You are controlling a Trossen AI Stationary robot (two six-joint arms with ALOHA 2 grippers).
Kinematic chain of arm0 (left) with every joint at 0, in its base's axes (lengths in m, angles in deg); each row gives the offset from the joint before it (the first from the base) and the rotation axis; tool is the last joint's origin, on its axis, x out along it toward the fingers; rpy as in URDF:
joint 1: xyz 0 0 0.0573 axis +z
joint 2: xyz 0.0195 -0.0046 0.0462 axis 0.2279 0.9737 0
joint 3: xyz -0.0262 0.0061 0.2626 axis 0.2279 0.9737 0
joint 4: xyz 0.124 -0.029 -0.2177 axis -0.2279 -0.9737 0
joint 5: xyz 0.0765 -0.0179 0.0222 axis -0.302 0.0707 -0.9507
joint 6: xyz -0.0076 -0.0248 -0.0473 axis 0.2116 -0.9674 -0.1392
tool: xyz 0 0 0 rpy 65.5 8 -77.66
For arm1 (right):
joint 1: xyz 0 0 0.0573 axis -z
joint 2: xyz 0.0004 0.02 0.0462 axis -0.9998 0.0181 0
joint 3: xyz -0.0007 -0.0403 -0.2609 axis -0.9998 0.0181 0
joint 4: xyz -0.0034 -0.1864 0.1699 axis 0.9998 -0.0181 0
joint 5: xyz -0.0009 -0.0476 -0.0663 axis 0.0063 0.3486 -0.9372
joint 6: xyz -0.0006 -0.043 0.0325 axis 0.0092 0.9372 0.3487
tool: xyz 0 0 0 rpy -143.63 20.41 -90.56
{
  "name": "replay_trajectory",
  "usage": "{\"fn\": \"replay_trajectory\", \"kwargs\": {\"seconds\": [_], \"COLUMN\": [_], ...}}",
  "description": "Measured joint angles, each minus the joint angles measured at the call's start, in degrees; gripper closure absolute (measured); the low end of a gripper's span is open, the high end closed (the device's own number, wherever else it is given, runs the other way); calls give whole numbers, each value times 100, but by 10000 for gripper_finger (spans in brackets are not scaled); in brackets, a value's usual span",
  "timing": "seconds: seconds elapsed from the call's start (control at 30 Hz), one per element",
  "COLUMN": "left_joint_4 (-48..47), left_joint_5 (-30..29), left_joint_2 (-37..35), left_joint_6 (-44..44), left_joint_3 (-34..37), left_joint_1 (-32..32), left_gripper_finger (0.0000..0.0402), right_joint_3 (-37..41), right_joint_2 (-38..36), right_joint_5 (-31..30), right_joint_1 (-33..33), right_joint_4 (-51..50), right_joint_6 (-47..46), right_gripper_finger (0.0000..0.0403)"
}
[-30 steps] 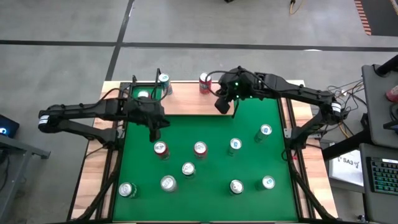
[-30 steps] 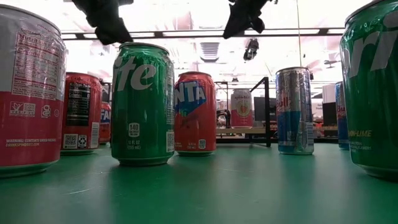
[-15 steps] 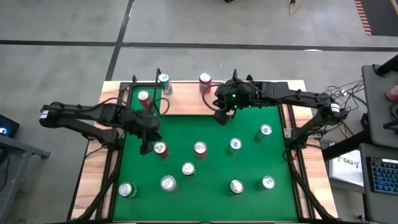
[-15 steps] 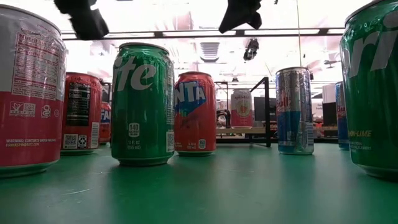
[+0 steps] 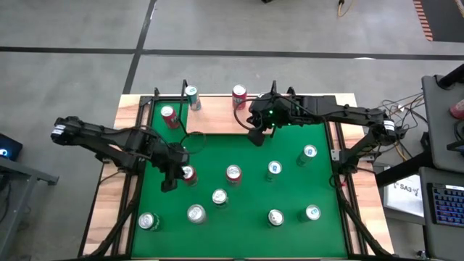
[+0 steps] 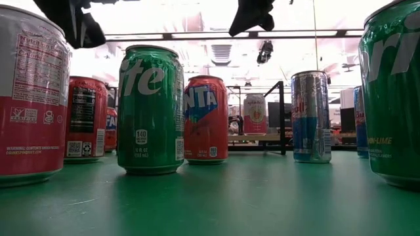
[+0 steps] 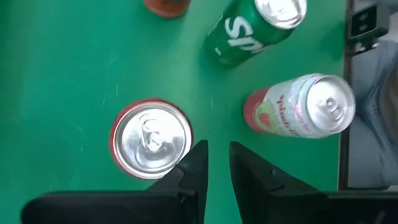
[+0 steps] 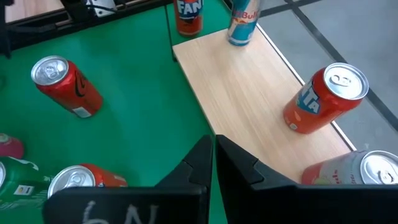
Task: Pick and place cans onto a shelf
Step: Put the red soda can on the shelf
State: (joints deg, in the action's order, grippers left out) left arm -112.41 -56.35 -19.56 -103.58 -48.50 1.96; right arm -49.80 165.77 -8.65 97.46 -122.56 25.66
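One gripper, the left [image 5: 168,183], had moved beside a red can [image 5: 188,172], fingers narrowly apart; we saw the right gripper [image 5: 254,137] shut

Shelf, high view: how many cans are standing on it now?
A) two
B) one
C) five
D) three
D: on the shelf stand a blue can at its left end, a red can and a pink and white can along the far edge; all the other cans are on the green table top.
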Motion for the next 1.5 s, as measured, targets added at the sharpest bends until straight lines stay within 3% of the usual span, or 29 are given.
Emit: {"fn": "replay_trajectory", "kwargs": {"seconds": [0.23,0.37,0.53,0.73,0.9,1.5], "left_joint_4": [-63,-65,-87,-96,-208,-127], "left_joint_5": [16,-67,-763,-730,-1531,-1500], "left_joint_2": [139,227,377,419,496,784], "left_joint_6": [-33,36,260,156,29,-37], "left_joint_3": [0,0,0,0,53,130], "left_joint_1": [-33,-181,-368,-353,-352,-360], "left_gripper_finger": [294,235,147,79,70,72], "right_joint_3": [0,0,0,0,0,0], "right_joint_2": [0,0,0,0,0,0], "right_joint_5": [1,1,3,1,3,3], "right_joint_1": [0,-29,-39,-39,-39,-39], "right_joint_4": [3,3,6,6,6,-21], "right_joint_6": [0,14,68,68,68,66], "right_gripper_finger": [390,390,390,390,390,390]}}
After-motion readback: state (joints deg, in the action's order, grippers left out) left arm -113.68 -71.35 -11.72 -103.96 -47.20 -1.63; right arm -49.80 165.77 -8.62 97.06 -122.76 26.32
